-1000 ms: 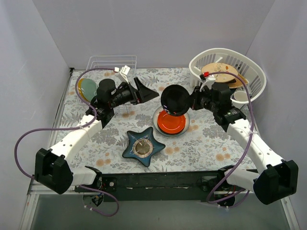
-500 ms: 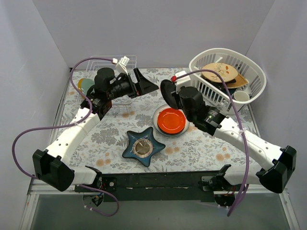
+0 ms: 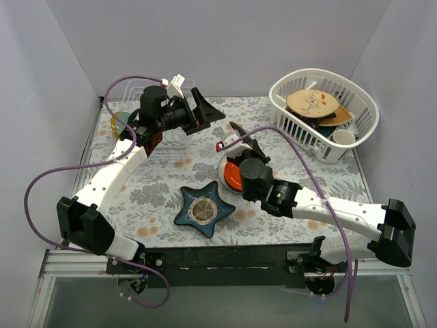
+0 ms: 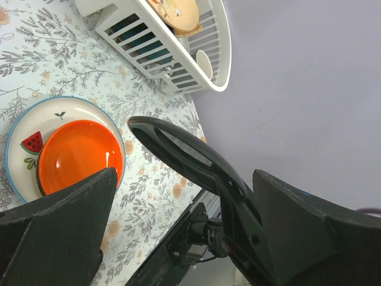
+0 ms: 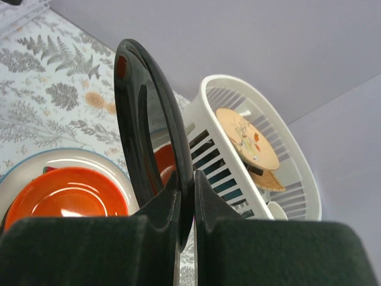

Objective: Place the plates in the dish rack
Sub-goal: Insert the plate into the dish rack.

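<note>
Our right gripper clamps the glossy black round plate on edge by its rim, while our left gripper gapes wide, seemingly for a handover.

You get bright, even overhead light with soft shadows; white glints sit on the orange-red plate at lower left. Wrist views blur along the bottom edge.

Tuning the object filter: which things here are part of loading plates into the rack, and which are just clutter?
Job:
dish rack
yellow and teal plates at its left end
black plate, upright in the right fingers
orange plate
white plate under it

Lying about:
blue star dish
white basket with its dishes
</note>
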{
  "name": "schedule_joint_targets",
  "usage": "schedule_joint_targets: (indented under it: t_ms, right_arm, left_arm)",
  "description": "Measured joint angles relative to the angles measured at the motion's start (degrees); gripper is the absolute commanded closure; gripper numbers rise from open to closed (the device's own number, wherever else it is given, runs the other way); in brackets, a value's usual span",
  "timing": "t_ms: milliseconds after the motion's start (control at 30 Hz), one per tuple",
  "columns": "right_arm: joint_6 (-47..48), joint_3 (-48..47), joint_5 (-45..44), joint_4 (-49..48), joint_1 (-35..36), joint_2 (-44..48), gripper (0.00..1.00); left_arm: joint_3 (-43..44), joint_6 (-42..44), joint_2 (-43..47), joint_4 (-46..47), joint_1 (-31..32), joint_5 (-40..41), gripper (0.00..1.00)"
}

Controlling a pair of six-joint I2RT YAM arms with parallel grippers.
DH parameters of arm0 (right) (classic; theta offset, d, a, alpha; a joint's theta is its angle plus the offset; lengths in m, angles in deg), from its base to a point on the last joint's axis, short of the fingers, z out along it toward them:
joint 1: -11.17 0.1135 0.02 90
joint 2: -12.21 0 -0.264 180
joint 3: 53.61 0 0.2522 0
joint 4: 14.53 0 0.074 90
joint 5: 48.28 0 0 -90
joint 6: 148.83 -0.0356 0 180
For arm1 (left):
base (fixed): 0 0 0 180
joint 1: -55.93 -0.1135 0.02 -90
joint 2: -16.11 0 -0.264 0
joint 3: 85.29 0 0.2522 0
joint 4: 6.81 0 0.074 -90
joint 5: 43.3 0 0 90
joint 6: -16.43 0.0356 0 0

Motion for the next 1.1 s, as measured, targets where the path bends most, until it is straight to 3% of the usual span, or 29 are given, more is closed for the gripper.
schedule_joint_targets:
  t_ms: [300,500,733,1100]
  right_arm:
    - [25.11,8.59,-3.82,-31.80,6.73,0.35,0.99]
    - [40.44,9.03,-4.11,-52.68,9.84,-4.96,0.99]
    - [50.05,8.94,-3.10,-58.62,12.00,-13.18,0.99]
    - [58.18,8.04,-0.79,-61.29,13.42,-13.81,0.99]
  left_arm:
    - [3.82,-6.40,-5.49,-0.22,-2.47,-4.76,0.02]
    - [1.92,-13.97,-5.18,5.53,-2.47,-10.40,0.02]
    - [-1.99,-18.80,-4.39,7.30,-2.49,-13.64,0.06]
    - [-5.05,-21.66,-0.98,10.23,-2.71,-16.48,0.14]
